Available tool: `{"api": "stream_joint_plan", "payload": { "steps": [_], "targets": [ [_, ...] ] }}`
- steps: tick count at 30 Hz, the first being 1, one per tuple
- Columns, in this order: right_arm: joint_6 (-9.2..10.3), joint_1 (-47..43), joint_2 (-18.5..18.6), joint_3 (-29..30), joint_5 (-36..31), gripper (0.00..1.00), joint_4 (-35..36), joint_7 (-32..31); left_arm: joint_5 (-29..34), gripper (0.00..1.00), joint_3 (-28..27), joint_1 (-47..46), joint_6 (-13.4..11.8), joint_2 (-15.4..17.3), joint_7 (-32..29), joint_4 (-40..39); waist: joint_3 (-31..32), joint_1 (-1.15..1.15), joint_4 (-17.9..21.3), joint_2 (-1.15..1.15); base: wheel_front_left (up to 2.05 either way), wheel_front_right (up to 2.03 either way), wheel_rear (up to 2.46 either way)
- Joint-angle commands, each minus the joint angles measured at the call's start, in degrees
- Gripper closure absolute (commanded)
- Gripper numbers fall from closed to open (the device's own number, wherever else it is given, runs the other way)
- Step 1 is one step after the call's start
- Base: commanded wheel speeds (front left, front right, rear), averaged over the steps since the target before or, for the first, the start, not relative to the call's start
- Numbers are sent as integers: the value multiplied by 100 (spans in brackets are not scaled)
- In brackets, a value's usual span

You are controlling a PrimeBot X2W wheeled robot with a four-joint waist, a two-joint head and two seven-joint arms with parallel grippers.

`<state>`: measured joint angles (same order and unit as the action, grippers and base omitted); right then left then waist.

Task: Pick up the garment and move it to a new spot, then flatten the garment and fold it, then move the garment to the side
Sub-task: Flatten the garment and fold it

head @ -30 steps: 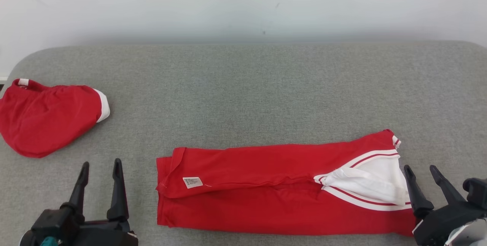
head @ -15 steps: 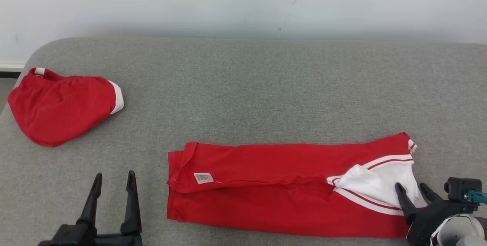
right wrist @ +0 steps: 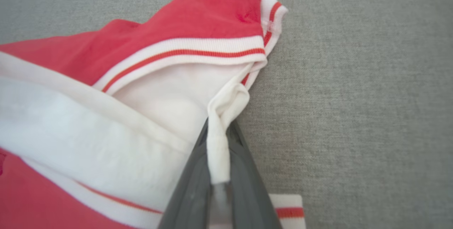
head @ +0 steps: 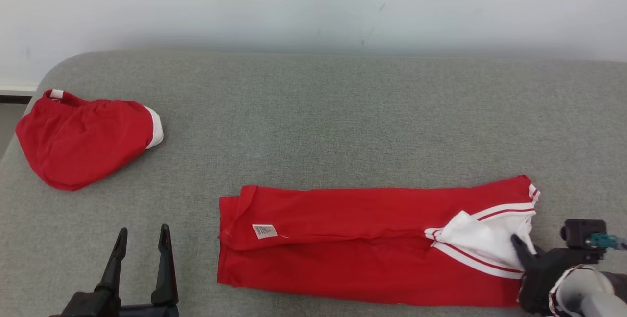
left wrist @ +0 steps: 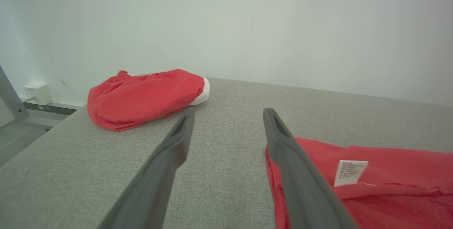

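**Fold in progress.** The red garment (head: 372,243) lies as a long folded band near the front edge of the grey padded table (head: 318,111). The right gripper (head: 520,247) is at the garment's right end. Its fingers are closed tight on a pinch of the white trim (right wrist: 218,151), probably to carry that loose end over for a further fold. The left gripper (head: 143,231) waits just off the garment's left end, near the sewn-in label (head: 264,231). Its fingers are spread wide and hold nothing, apparently placed to take that end. A heap of red cloth (head: 83,145) lies well apart, beyond the garment's left end.
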<state>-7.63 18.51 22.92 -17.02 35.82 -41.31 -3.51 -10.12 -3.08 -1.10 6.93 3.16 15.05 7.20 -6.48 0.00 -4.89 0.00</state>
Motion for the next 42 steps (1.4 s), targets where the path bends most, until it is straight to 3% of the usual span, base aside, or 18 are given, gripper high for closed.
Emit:
{"api": "stream_joint_plan", "payload": {
  "steps": [1,10,16,27,35,42],
  "targets": [
    [28,-54,162,30,51,100,-147,14,35,0,-30,96,5,-16,18,20,41,0,39,0,0,0,0],
    [24,-18,807,421,285,100,-445,318,42,0,-47,199,44,-27,18,21,175,0,191,0,0,0,0],
    [22,-83,931,452,246,100,-171,311,-57,0,-27,238,37,-28,18,11,218,0,353,0,0,0,0],
    [22,-390,498,216,161,100,1454,199,-133,0,35,311,-54,-28,18,11,315,0,568,0,0,0,0],
    [22,-737,-88,103,-91,100,2767,-187,-130,0,108,276,-68,-27,18,5,319,0,466,0,0,0,0],
    [22,-762,-722,-223,-301,100,3330,-480,-177,0,137,233,-56,-28,18,39,286,0,280,0,0,0,0]
  ]
}}
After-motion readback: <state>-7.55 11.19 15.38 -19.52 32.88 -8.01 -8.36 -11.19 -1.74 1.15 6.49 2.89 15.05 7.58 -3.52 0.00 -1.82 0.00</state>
